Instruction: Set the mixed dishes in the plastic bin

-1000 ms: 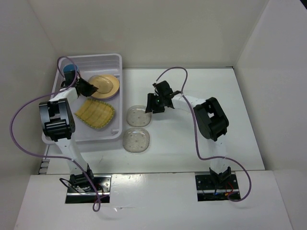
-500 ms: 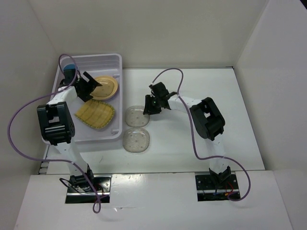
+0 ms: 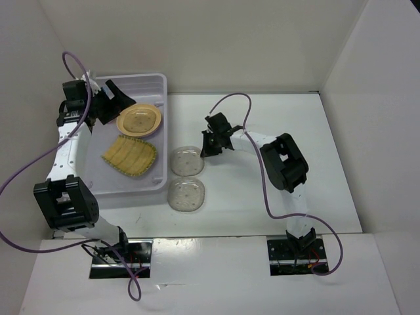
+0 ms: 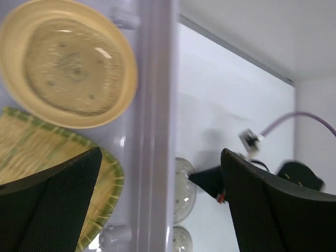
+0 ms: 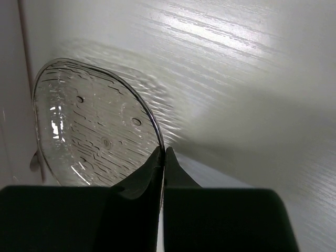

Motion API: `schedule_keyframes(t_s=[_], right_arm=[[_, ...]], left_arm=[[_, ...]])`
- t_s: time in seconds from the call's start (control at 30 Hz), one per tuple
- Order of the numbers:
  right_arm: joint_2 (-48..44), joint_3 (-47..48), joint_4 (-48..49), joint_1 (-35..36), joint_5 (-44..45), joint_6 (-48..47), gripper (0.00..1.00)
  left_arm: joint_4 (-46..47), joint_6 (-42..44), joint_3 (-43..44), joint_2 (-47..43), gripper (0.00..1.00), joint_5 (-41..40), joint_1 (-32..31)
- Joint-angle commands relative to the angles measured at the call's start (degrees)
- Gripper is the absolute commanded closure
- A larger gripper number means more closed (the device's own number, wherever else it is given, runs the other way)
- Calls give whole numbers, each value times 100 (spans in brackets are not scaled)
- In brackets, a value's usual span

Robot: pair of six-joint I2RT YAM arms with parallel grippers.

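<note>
Left gripper (image 4: 160, 157) has lifted, jaws spread. Right gripper (image 5: 163, 154) jaws pinch the rim of the clear speckled rounded-square saucer (image 5: 94, 126); this shallow grip may slip.

a white worktop (image 3: 262, 190) fills the middle of the top view. its faint wood-like grain shows in the right wrist view, where a bright streak of light (image 5: 210, 31) glares across the upper part. plain off-white panels box it in: a back wall (image 3: 216, 39) at the top, a slanting left wall (image 3: 26, 118) and a right wall (image 3: 374, 131). a white ledge (image 3: 210, 275) runs across the bottom of the frame.
</note>
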Motion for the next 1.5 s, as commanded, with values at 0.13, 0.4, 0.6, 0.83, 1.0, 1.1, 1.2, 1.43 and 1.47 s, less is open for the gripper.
schedule_keyframes(t_s=[0.13, 0.4, 0.6, 0.83, 1.0, 1.1, 1.2, 1.43, 1.47], right_arm=[[-827, -197, -435, -389, 470, -270, 100], [-1838, -145, -558, -865, 524, -385, 100], [-2173, 241, -611, -865, 472, -385, 100], [-2497, 444, -611, -759, 410, -385, 100], [-2559, 506, -550, -627, 287, -332, 100], [-2664, 506, -409, -470, 287, -332, 100], [-2665, 620, -356, -338, 225, -393, 100], [-2463, 682, -294, -285, 111, -393, 100], [-2463, 682, -294, -285, 111, -393, 99]], left_arm=[[673, 802, -236, -52, 0, 2935, -56], [1691, 564, -535, -51, 0, 3290, -995], [1358, 1295, -219, 415, 0, 3501, -1602], [1315, 1374, -78, 899, 0, 3264, -1796], [1368, 1426, -78, 1232, 0, 3317, -1857], [1368, 1426, -26, 1390, 1, 3317, -1989], [1420, 1426, -25, 1444, 4, 3386, -2042], [1420, 1426, 27, 1549, 66, 3466, -2042], [1420, 1374, 27, 1549, 74, 3466, -2042]])
